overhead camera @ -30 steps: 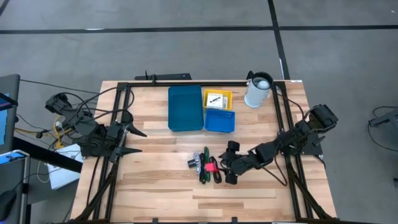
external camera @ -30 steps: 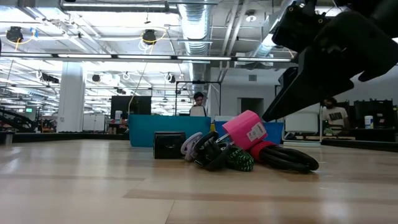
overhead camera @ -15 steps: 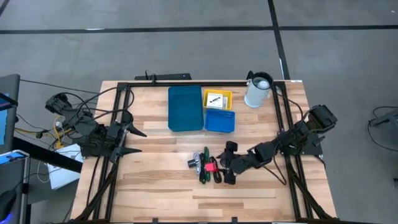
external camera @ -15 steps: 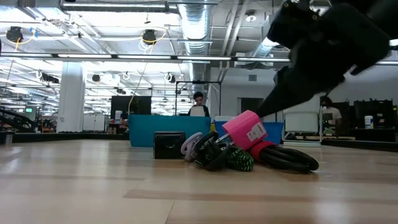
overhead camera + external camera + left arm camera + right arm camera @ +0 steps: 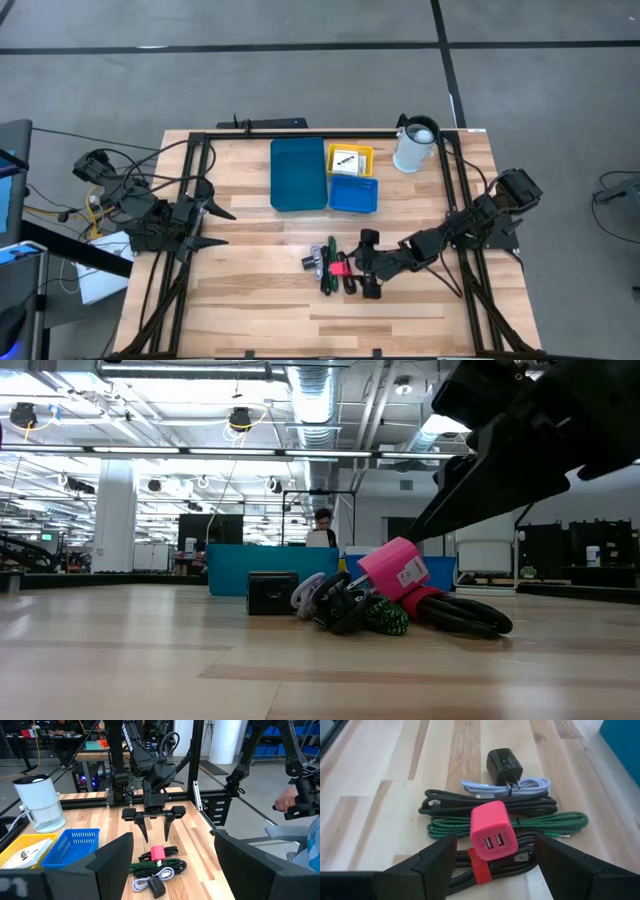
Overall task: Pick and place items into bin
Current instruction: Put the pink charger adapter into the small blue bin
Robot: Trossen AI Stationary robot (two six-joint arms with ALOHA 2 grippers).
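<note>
The items lie in a small pile at the table's middle: a pink USB charger (image 5: 493,835) resting on a coiled black cable with a red tie (image 5: 481,868), a green braided cable (image 5: 520,826), another black cable (image 5: 485,805), a white cable (image 5: 530,785) and a black charger (image 5: 504,765). My right gripper (image 5: 368,264) is open, slanting down over the pile's right side, one finger on either side of the pink charger (image 5: 341,267) without touching it. The bin (image 5: 298,174) stands behind, toward the far edge. My left gripper (image 5: 215,226) waits open at the table's left.
The bin has a teal tray, a yellow tray (image 5: 350,159) holding a white card, and a blue tray (image 5: 354,195). A white jug (image 5: 415,146) stands at the far right. Black frame rails run along both sides. People sit in the room beyond.
My right gripper has tipped and rolled a little over the pile, bringing its fingertips slightly closer to the pink charger; its fingers stay as wide apart as before. The items have not moved.
</note>
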